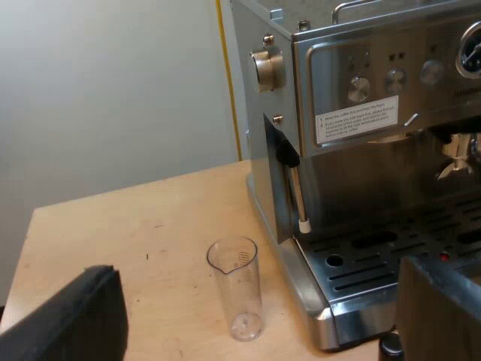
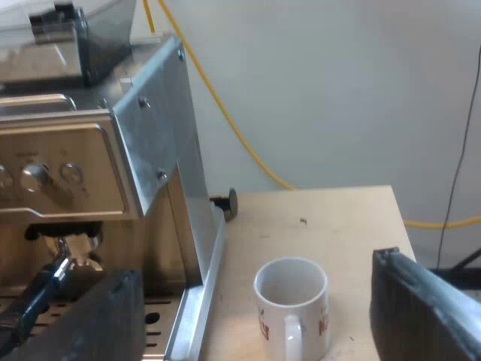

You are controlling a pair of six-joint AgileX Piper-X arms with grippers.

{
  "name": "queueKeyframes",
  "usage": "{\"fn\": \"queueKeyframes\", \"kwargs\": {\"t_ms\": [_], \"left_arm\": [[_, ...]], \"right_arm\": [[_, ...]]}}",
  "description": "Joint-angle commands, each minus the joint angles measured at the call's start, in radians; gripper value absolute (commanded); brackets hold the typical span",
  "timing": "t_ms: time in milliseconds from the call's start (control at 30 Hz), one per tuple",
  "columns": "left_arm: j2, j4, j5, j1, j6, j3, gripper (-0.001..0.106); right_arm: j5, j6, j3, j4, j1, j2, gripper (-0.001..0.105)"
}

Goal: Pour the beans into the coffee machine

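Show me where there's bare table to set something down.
Bare table runs from the measuring glass out to its edge by the wall. More lies between the mug and the wall. Tight spot: the glass stands close beside the espresso machine.

Espresso machine (image 1: 361,158): brushed silver steel; dark slots in the drip tray; 1 white label with black print on the front.
Bean hopper (image 2: 98,22): smoky, see-through grey.
Measuring glass (image 1: 235,289): clear, with faint scale lines near the rim.
Mug (image 2: 289,301): white, with red print on both sides of the handle.
Table (image 1: 135,226): pale wood with a few dark specks.
Wall (image 1: 113,90): plain off-white.
Cable (image 2: 225,120): yellow, against the wall.
Left gripper fingers (image 1: 71,320): 2, both black.
Right gripper fingers (image 2: 421,308): 2, both black.
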Motion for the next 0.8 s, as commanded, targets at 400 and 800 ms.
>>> {"fn": "queueKeyframes", "kwargs": {"t_ms": [400, 800], "left_arm": [[-0.036, 0.044, -0.012, -0.005, -0.071, -0.01, 0.082], [-0.036, 0.042, -0.018, -0.005, -0.058, 0.064, 0.082]], "right_arm": [[-0.032, 0.02, 0.024, 0.113, -0.006, -0.072, 0.064], [-0.083, 0.027, 0.185, 0.051, -0.006, -0.07, 0.064]]}}
